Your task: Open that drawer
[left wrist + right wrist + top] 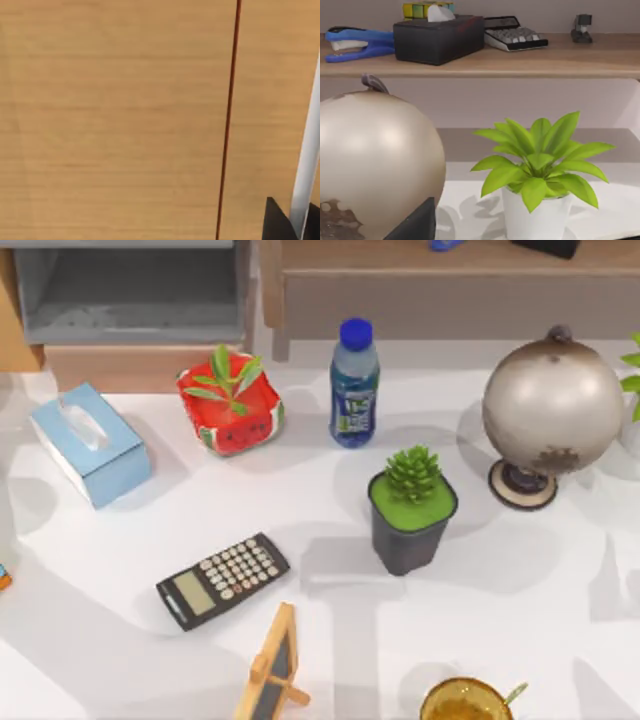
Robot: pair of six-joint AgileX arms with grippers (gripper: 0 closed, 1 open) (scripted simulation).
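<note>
The drawer (pixel 130 295) sits at the far left corner of the table (pixel 520 570), behind the tissue box (pixel 90 443). From above only a bit of its wood shows, at the far left edge of the view, so I judge the pull still under way, with more travel and the letting go left. Its long axis runs left to right along the far edge and it opens toward the near edge. My left gripper (pixel 295 220) is pressed up close to the wood, at a white bar (pixel 307 150) that I take for the handle; whether it is clenched there I cannot tell. My right gripper (pixel 415 225) idles by the globe (pixel 553 400) at the right edge, its state unclear
</note>
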